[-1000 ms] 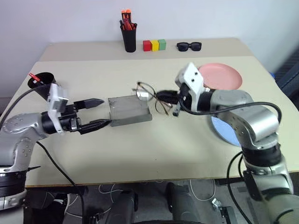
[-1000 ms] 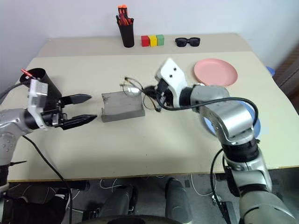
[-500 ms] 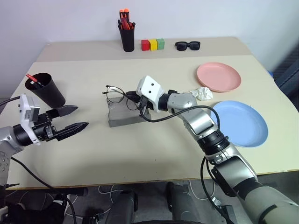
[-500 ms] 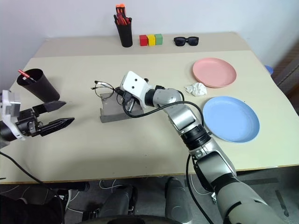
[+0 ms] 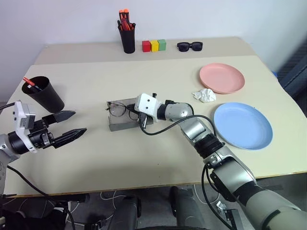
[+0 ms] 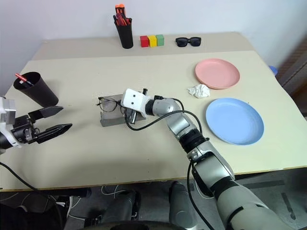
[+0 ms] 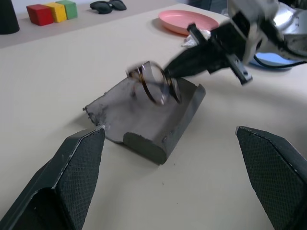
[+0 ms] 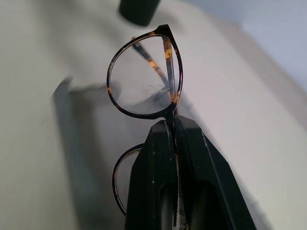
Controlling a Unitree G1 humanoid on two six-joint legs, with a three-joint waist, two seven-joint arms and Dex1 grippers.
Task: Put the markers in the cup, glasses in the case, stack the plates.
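The thin-framed glasses [image 5: 116, 109] hang upright over the open grey case [image 5: 121, 124] at mid-table. My right gripper [image 5: 130, 111] is shut on their bridge; whether a lens touches the case I cannot tell. The right wrist view shows the black fingers [image 8: 158, 158] pinching the frame below one lens [image 8: 144, 79]. My left gripper [image 5: 76, 123] stands open and empty, well to the left of the case. Behind it is the black cup [image 5: 45, 94] with a red marker [image 5: 30, 82] sticking out. At the right lie the pink plate [image 5: 222, 77] and the blue plate [image 5: 242, 125], side by side.
A crumpled white paper [image 5: 205, 95] lies between the plates and the case. Along the back edge stand a black holder with orange-red pens [image 5: 127, 37], three coloured blocks [image 5: 153, 45] and black sunglasses [image 5: 189, 46].
My right gripper carried the glasses left and down, from beside the case to over it. My left gripper drew back to the left, away from the case.
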